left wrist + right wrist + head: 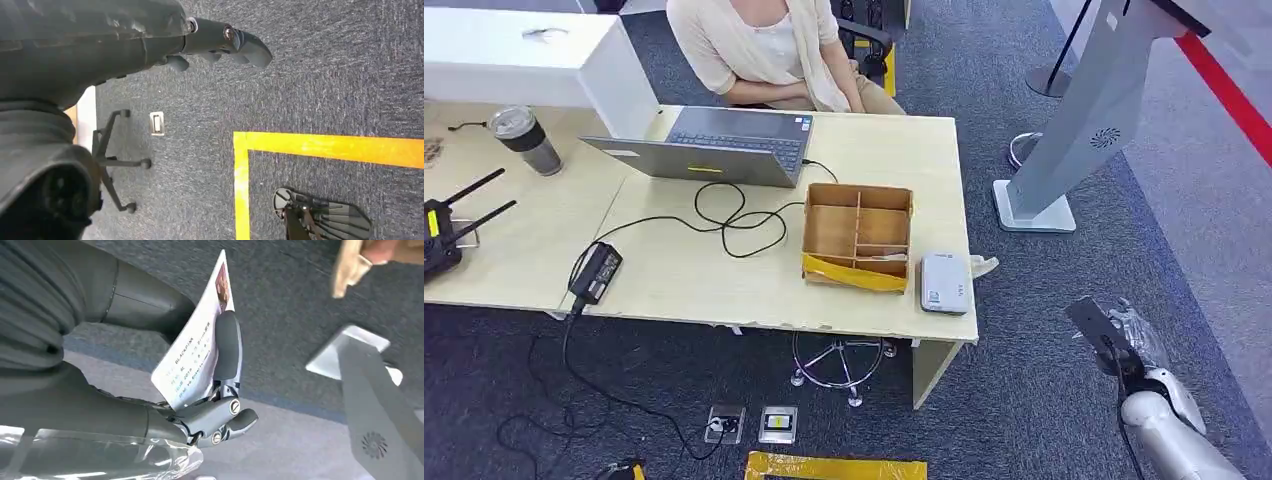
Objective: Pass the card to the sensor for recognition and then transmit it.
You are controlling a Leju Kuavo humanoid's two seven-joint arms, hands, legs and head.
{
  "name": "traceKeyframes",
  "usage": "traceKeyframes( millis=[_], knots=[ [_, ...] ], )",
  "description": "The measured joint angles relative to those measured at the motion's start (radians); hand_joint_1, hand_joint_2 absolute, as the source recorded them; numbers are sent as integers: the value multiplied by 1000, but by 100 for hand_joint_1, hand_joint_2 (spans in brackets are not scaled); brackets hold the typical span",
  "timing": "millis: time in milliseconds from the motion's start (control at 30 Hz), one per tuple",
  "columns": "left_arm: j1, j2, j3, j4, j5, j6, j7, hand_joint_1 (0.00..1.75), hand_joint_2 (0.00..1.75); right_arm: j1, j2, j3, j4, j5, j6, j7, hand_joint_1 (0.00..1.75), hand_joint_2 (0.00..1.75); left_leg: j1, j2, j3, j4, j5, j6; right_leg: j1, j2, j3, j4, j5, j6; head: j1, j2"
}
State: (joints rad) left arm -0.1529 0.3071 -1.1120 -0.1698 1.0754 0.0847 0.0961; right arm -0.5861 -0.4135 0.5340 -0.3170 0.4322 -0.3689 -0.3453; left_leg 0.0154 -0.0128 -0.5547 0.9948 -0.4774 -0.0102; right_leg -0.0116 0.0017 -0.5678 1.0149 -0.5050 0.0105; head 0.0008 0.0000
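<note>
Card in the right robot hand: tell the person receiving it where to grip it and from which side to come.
Grip the free end of the card, the corner with the photo that sticks out past the right robot hand. The other end is pinched between thumb and fingers. Come from beyond that free edge and pinch both flat faces; the card is thin and flat.

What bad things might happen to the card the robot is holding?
1. The card sits between just a thumb and finger of the right robot hand, so it might slip onto the carpet.
2. The white reader lies at the table's corner, next to the divided box; a clumsy reach might bump either one.
</note>
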Motion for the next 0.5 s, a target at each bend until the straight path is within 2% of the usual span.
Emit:
traceKeyframes(
  millis=[100,333,500],
  knots=[
    [0,0,-9,0,0,0,-2,0,0,-8,-1,-10,-3,-1,-6,-22,175,175,0,0,-1,0,0,0,0,0,0,0,0,0,0,0],
    [-5,0,-16,0,-4,-3,-21,0,0,-90,14,-9,-83,21,24,-19,175,175,0,-1,-1,0,1,1,0,-1,0,1,0,0,0,0],
    [-5,2,-24,0,-10,-5,-25,0,0,-101,62,-3,-167,42,34,-9,175,175,1,-1,-1,0,1,0,1,-1,0,1,0,0,-1,0]
  ],
)
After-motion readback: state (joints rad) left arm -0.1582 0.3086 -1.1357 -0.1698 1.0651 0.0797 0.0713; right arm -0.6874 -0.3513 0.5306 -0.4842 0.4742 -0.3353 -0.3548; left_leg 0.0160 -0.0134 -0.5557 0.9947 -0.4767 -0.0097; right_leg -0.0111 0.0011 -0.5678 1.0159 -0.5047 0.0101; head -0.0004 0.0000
